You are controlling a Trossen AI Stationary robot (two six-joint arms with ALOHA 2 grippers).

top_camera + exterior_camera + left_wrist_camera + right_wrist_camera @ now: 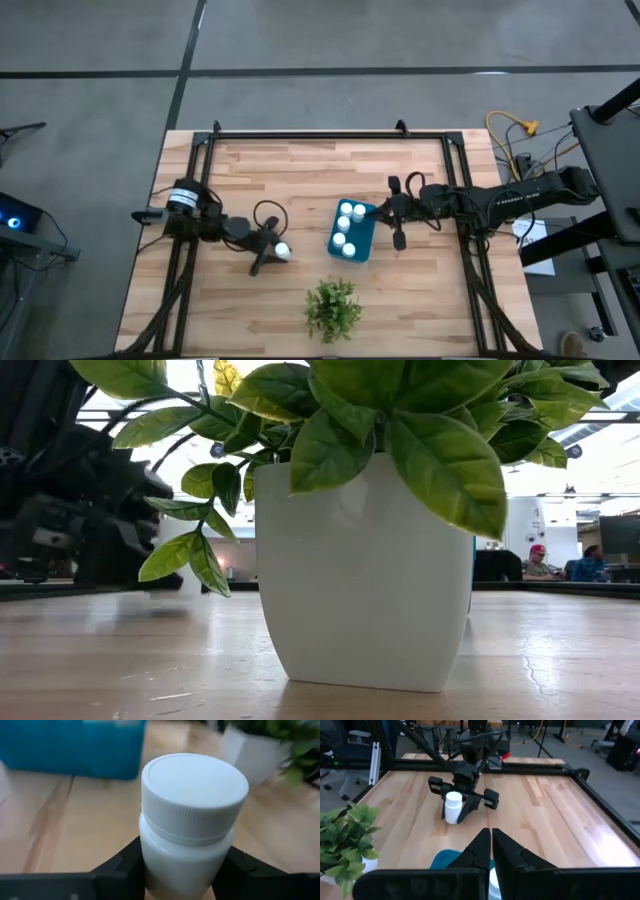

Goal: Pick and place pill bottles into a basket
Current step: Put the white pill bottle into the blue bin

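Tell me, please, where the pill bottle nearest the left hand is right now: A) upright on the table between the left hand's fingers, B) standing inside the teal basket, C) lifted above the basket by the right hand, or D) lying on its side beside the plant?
A: the pill bottle stands upright on the wooden table between the fingers of the left hand, apart from the teal basket.

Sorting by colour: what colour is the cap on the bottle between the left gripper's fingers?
White, like the pill bottle itself; clearest in the left wrist view.
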